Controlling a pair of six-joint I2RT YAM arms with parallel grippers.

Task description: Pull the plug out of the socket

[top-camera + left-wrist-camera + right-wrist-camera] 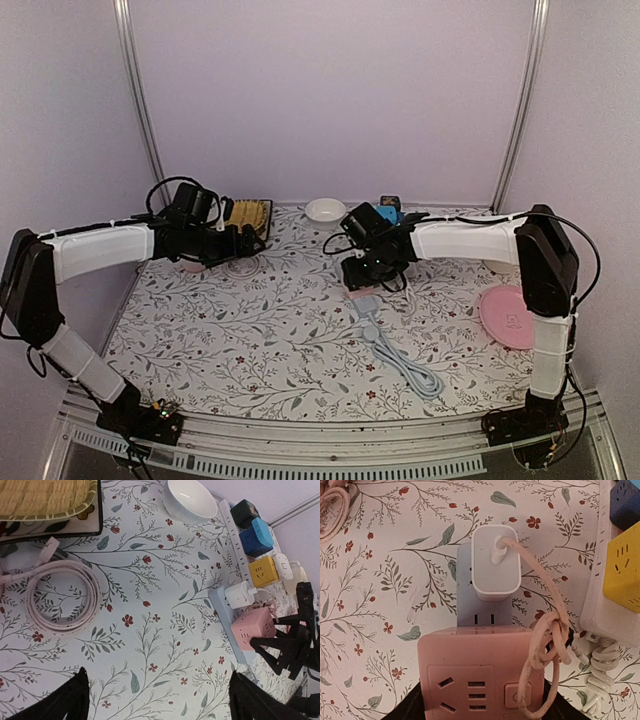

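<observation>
Lilac walls [330, 100] enclose a floral-patterned table [260, 330]. Near its middle, a white plug [495, 562] trailing a pink cord [540, 590] sits in a grey-blue power strip [465, 605]. It is just beside a pink cube socket [480, 670], which the right gripper [365, 270] clamps. The left gripper [160, 700] hangs spread wide.

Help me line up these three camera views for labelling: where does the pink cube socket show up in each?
Top external: the pink cube socket sits mid-table, slightly right of centre.
Left wrist: at the right edge, just below mid-height.
Right wrist: bottom centre, filling the foreground.
Shared landmark: the pale blue power strip that it sits on, visible in all three.
</observation>
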